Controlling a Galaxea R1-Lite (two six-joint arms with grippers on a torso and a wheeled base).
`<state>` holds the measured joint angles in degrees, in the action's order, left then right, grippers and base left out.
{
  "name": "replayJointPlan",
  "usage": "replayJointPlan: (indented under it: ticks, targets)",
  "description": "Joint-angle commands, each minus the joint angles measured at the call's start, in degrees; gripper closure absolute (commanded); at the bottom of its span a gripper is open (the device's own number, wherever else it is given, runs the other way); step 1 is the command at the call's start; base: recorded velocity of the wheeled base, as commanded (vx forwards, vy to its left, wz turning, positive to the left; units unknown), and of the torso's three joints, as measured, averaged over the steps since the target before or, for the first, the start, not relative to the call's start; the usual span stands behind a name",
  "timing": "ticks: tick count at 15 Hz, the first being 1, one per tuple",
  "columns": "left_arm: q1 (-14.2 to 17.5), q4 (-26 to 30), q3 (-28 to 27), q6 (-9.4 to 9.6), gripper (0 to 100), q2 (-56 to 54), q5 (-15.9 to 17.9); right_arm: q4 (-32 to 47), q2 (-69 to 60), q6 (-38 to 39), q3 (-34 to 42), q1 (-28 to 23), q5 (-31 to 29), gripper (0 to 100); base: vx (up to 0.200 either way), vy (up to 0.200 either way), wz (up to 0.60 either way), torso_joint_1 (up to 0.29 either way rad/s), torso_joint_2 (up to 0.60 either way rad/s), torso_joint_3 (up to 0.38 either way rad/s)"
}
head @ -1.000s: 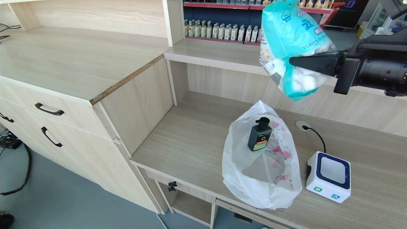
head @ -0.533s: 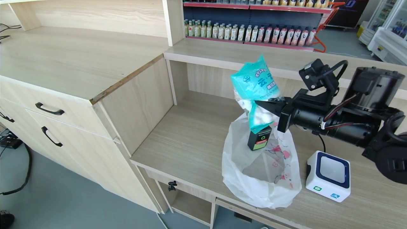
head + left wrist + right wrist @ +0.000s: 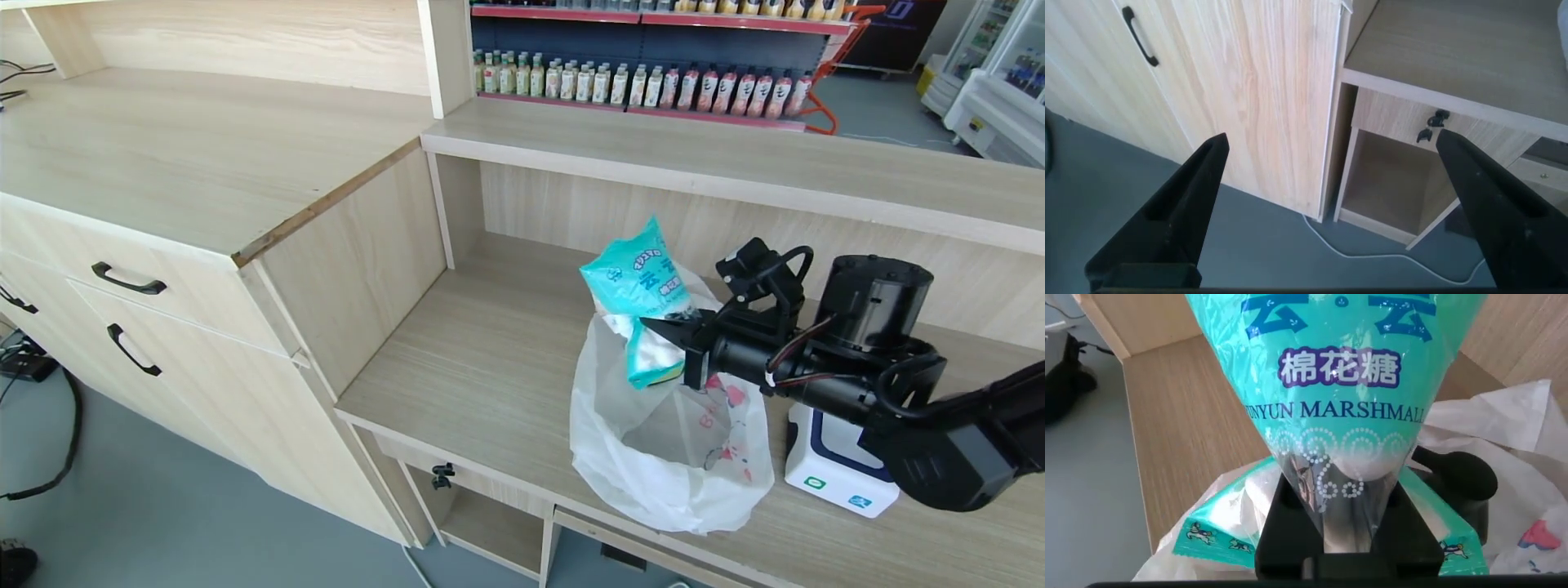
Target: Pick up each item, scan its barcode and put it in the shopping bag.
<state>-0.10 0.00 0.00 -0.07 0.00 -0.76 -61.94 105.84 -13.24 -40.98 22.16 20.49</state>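
Pinching the teal marshmallow bag [image 3: 641,282] with our right gripper [image 3: 657,329], we hold it at the mouth of the white shopping bag [image 3: 661,490]; white puffs show through its clear middle. Our left gripper [image 3: 1331,139] has its fingers spread.

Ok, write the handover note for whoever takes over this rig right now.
Right tool: shut on the marshmallow bag, held at the mouth of the open shopping bag.
Left tool: open, empty, low beside the cabinet front.
Done: the black pump bottle is inside the shopping bag.
Left: lower and release the marshmallow bag into the shopping bag. Whether it passed the scanner cannot be told from here.
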Motion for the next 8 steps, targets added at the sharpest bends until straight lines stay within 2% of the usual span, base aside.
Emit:
replayJointPlan:
  ticks: [1,5,8]
  targets:
    - [0.0,0.0,0.0,-0.01,0,0.1,0.0,-0.5,1.8,0.0,0.5,-0.5,0.0,100,0.000,0.000,0.00,0.000,0.00,0.000]
    - [0.0,0.0,0.0,-0.01,0,0.1,0.0,0.4,0.2,0.0,4.7,-4.6,0.1,100,0.000,0.000,0.00,0.000,0.00,0.000]
    - [0.0,0.0,0.0,-0.01,0,0.1,0.0,-0.1,2.4,0.3,6.9,-4.9,0.0,100,0.000,0.000,0.00,0.000,0.00,0.000]
